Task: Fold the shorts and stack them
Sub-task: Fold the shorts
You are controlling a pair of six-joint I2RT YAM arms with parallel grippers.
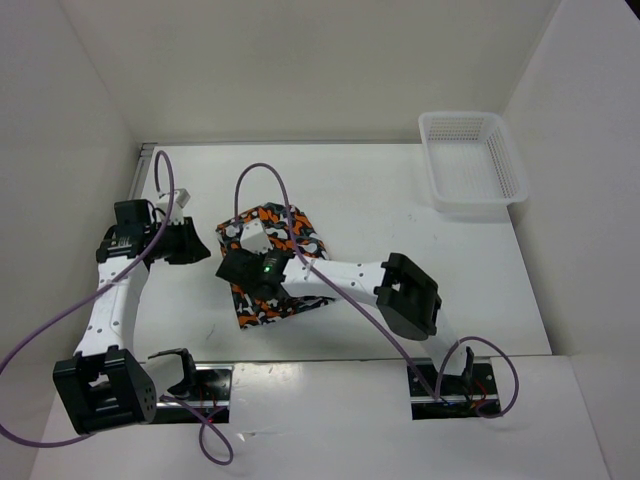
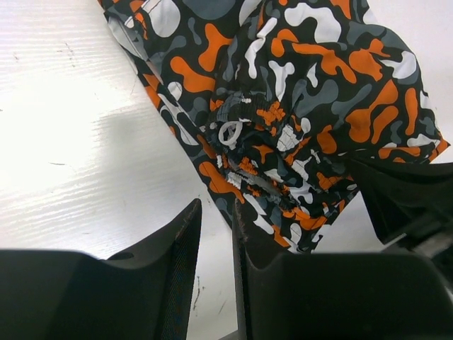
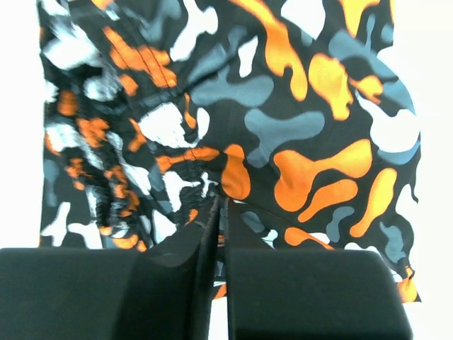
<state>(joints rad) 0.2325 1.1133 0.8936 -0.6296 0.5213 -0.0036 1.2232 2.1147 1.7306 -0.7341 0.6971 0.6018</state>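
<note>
The shorts (image 1: 292,232), printed in orange, grey, black and white blotches, lie folded into a compact bundle on the white table left of centre. My right gripper (image 1: 248,270) points down over the middle of the bundle. In the right wrist view its jaws (image 3: 219,202) are pressed together with their tips above the shorts (image 3: 297,127). My left gripper (image 1: 195,243) hovers just left of the bundle. In the left wrist view it (image 2: 214,205) stands slightly open and empty over bare table, beside the gathered waistband edge of the shorts (image 2: 318,85).
A white plastic mesh basket (image 1: 505,155) stands at the back right corner of the table. White walls close in the left, back and right sides. Purple cables loop over both arms.
</note>
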